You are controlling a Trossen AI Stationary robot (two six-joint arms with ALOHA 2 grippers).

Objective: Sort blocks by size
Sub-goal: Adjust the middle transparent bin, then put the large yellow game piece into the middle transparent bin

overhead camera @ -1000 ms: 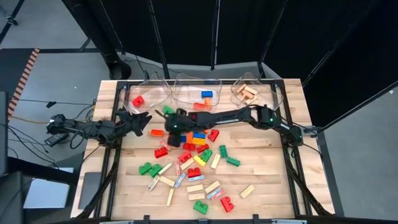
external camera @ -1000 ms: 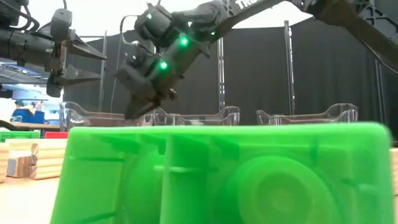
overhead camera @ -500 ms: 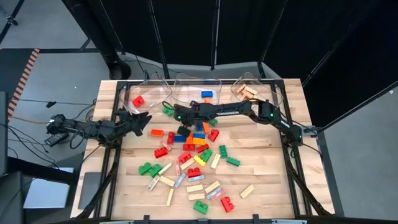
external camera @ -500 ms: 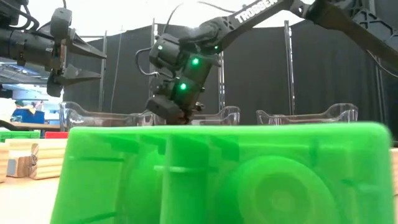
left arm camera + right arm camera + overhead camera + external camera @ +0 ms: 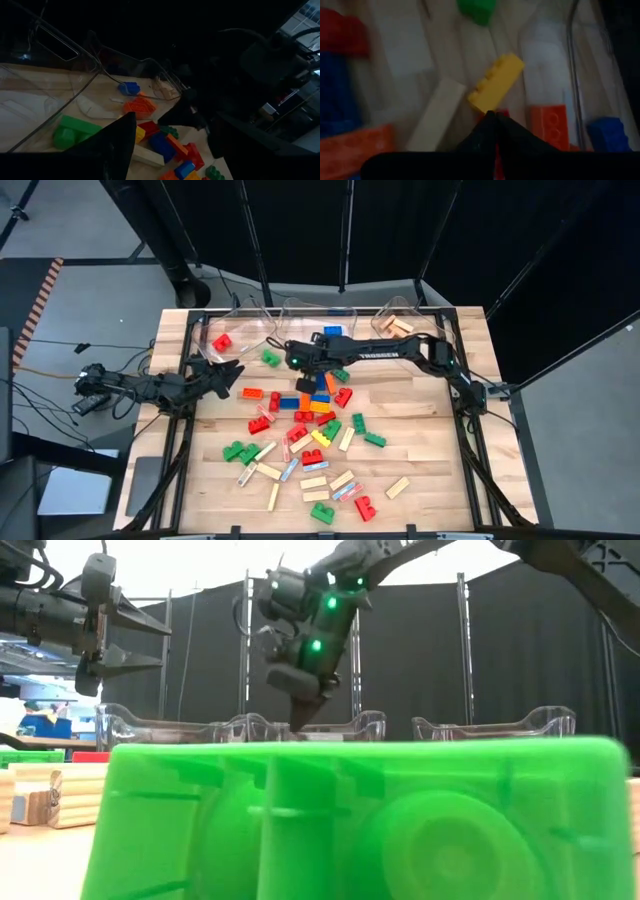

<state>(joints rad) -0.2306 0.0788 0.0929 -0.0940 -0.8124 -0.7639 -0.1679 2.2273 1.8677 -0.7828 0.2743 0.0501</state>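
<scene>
Wooden table (image 5: 430,460) under black curtains; three clear bins (image 5: 315,330) along far edge; blocks (image 5: 310,430) scattered mid-table. Right gripper (image 5: 305,376) lifted near middle bin, fingers pinched together, nothing between them; next likely opening. Left gripper (image 5: 232,372) waits wide apart, empty.

Scattered blocks (image 5: 310,442) across the middle of the desk (image 5: 430,460)
Red, green, blue, yellow and orange studded bricks lie mixed with tan wooden bars, thickest at centre and trailing toward 6 o'clock; a lone green brick (image 5: 270,358) sits toward 11 o'clock, and a tan bar (image 5: 397,487) lies apart toward 5 o'clock
</scene>
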